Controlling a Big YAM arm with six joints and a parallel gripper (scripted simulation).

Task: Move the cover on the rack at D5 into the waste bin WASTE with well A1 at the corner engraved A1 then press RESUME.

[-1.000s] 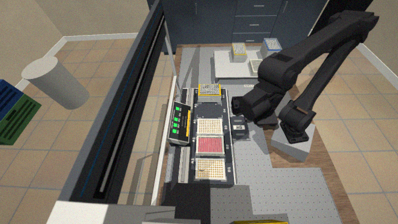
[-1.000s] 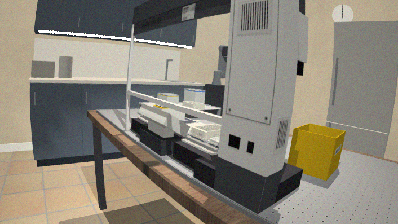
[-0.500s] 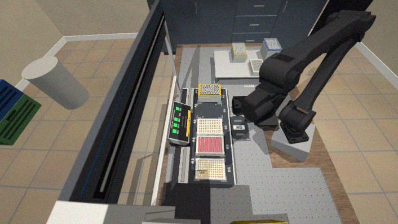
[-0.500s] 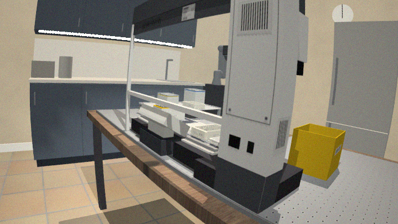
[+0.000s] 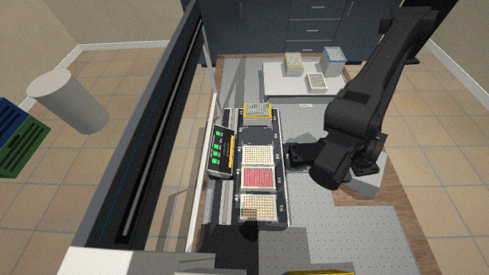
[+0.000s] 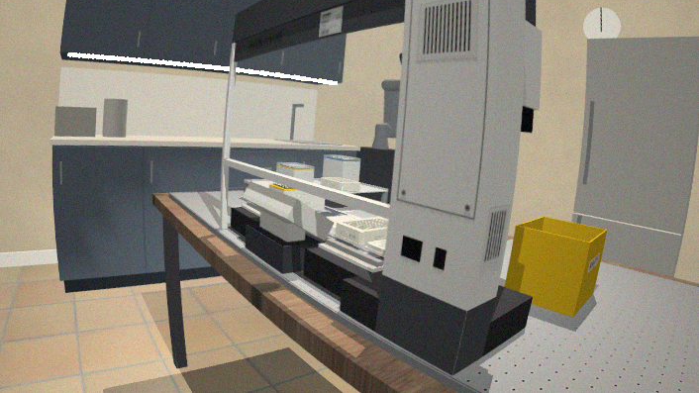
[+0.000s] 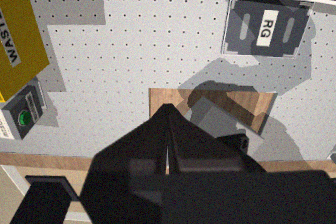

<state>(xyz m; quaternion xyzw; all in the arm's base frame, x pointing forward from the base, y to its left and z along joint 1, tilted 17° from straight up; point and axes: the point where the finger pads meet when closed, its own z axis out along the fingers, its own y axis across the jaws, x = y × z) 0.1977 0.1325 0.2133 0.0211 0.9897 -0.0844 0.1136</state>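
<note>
Gripper (image 7: 167, 131) closed, empty; WASTE bin (image 7: 15, 45) cropped.

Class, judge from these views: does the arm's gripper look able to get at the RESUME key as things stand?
Probably yes: the shut, empty gripper hangs above bare perforated table, and the green RESUME key beside the WASTE bin shows nothing in front of it.

The arm (image 5: 382, 73) is folded. From its base (image 5: 368, 165) at about 4 o'clock in the top view, the long dark link rises toward 1 o'clock, then bends back down toward 7 o'clock. The wrist (image 5: 330, 167) hangs low, near the base. In the wrist view the gripper (image 7: 167, 125) points toward 12 o'clock. Its fingers are pressed fully together and there is nothing between them.
</note>
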